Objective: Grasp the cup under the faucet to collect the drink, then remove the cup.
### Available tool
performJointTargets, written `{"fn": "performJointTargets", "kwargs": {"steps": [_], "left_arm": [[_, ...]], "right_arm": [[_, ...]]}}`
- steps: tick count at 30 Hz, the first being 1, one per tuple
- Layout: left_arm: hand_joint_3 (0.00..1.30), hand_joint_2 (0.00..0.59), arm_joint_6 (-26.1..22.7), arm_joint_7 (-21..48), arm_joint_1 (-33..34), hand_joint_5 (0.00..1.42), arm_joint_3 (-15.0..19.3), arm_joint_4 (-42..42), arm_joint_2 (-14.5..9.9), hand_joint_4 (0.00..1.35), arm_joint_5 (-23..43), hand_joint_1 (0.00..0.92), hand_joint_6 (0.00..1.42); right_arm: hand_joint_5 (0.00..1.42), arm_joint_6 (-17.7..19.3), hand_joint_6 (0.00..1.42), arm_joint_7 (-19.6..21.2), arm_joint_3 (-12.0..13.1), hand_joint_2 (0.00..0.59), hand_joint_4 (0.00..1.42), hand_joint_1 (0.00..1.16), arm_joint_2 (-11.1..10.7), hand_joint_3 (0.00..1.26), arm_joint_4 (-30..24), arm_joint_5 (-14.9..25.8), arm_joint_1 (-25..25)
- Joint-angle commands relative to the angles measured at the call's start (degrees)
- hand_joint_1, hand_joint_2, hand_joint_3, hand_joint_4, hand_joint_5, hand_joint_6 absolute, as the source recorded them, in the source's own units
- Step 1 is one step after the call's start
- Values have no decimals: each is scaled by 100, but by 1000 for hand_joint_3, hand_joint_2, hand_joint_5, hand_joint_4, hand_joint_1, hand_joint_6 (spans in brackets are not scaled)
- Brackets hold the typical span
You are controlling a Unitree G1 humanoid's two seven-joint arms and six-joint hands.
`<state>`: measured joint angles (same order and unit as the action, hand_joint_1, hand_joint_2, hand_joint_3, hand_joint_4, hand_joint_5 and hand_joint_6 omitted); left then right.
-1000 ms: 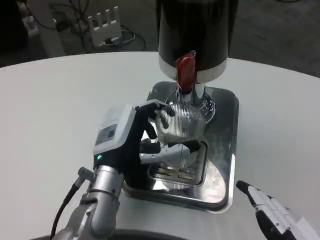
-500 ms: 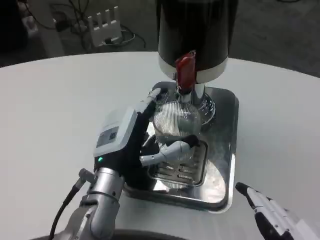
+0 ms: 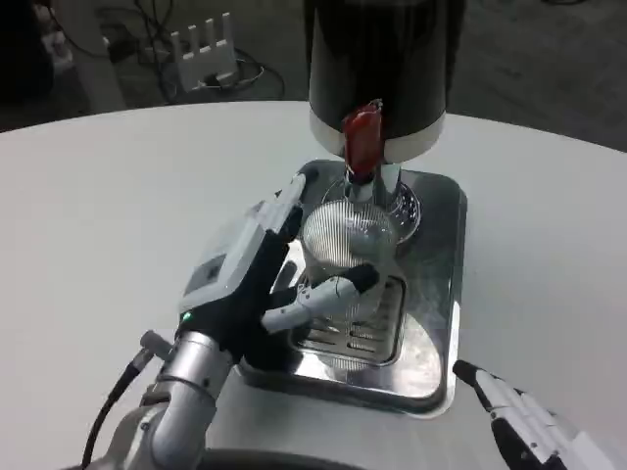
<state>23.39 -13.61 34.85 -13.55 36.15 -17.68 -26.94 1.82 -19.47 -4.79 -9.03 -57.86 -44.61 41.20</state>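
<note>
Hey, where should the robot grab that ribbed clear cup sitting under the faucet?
Around the ribbed side wall of the cup, from the robot's left, where the left hand is now. It stands upright with the faucet right above the rim, so coming from the top looks blocked.

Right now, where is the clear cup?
In the head view the cup sits mid-frame, over the metal tray's grate, below the red faucet lever, beside the open left hand.

Clear ribbed plastic cup (image 3: 345, 238), polished mirror-bright metal drip tray (image 3: 439, 294) with slotted grille, glossy black dispenser body (image 3: 382, 49), shiny red plastic faucet lever (image 3: 361, 140), matt white smooth desk (image 3: 108, 206).
</note>
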Motion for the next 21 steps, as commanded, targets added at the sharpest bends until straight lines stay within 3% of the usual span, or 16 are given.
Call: {"fn": "performJointTargets", "kwargs": {"steps": [1,8,13,18,21], "left_arm": [[0,0,-76,28,-640,0,347,-899,-74,0,243,0,0],[0,0,-333,98,-1457,0,995,-2258,23,0,672,0,0],[0,11,-481,485,-1713,0,1502,-2985,157,0,1610,0,0],[0,115,-923,1408,-1466,12,1641,-3287,12,0,2456,0,4],[0,143,-1320,2167,-1245,1,1656,-3587,-172,0,2971,0,0]], "right_arm": [[0,-47,0,4,-75,445,0,418,34,11,103,-61,12],[0,-81,0,10,-49,449,0,416,48,14,105,-63,-43],[0,-113,0,7,-67,453,0,417,54,14,115,-62,-51],[0,-115,0,40,-71,454,0,418,64,14,135,-66,-40],[0,-125,0,54,-51,454,0,418,75,14,147,-45,-19]]}}
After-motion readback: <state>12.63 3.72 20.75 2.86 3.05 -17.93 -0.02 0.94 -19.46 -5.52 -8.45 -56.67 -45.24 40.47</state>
